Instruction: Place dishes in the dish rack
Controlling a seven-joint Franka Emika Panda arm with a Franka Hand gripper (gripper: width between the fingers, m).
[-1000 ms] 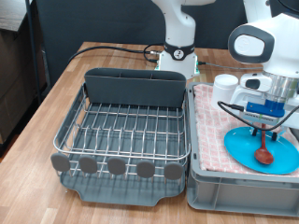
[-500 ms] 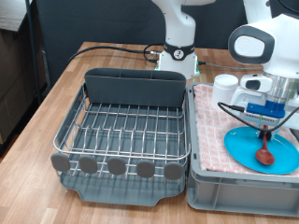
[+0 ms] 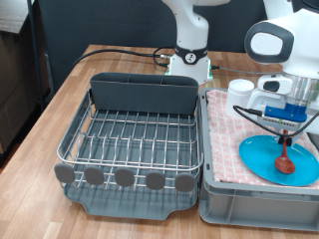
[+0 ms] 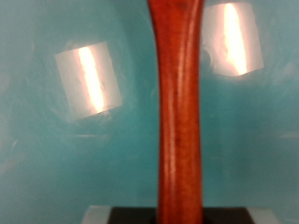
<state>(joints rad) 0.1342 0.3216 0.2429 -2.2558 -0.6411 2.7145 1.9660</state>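
My gripper (image 3: 287, 127) is at the exterior view's right, over the grey crate, shut on the handle of the dark reddish-brown wooden spoon (image 3: 285, 157). The spoon lies at a low slant, its bowl at or just above the light-blue plate (image 3: 261, 159) lying on the pink-checked cloth. In the wrist view the spoon handle (image 4: 179, 112) runs down the middle with the plate (image 4: 56, 159) behind it. The white mug (image 3: 242, 92) stands in the crate behind the gripper, partly hidden. The dish rack (image 3: 130, 139) at centre left holds no dishes.
The grey crate (image 3: 224, 204) lined with pink-checked cloth sits right beside the rack. The rack's grey cutlery bin (image 3: 145, 95) is at its far side and round grey discs (image 3: 125, 177) line its near edge. A black cable (image 3: 110, 55) crosses the wooden table.
The arm has risen a little with the spoon in its grip; the spoon still slants low over the plate. Plate, mug and rack have not moved.
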